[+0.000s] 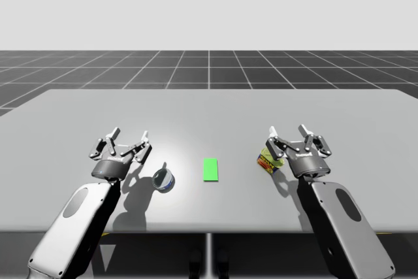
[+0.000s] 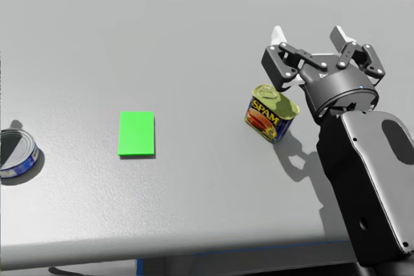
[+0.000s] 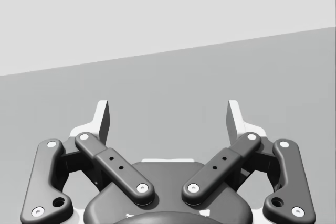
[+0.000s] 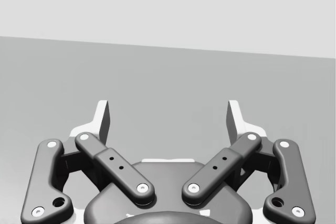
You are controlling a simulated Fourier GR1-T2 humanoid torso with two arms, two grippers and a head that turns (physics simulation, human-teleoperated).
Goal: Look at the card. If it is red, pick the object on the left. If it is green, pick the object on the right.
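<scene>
Smooth matt table [image 2: 194, 37], matt green card [image 2: 136, 133], glossy blue round can [image 2: 19, 163]

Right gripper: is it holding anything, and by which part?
Nothing is held. My right gripper is open and empty; the yellow rectangular can sits on the table beside it, not between its fingers.

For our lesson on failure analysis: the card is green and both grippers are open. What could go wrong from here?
1. The green card calls for the yellow and blue rectangular can, yet my left gripper is open near the blue round can; grabbing that would be the wrong pick.
2. The rectangular can stands beside my open right gripper, not between its fingers; shutting now would likely catch nothing, and a sideways move could tip it.
</scene>
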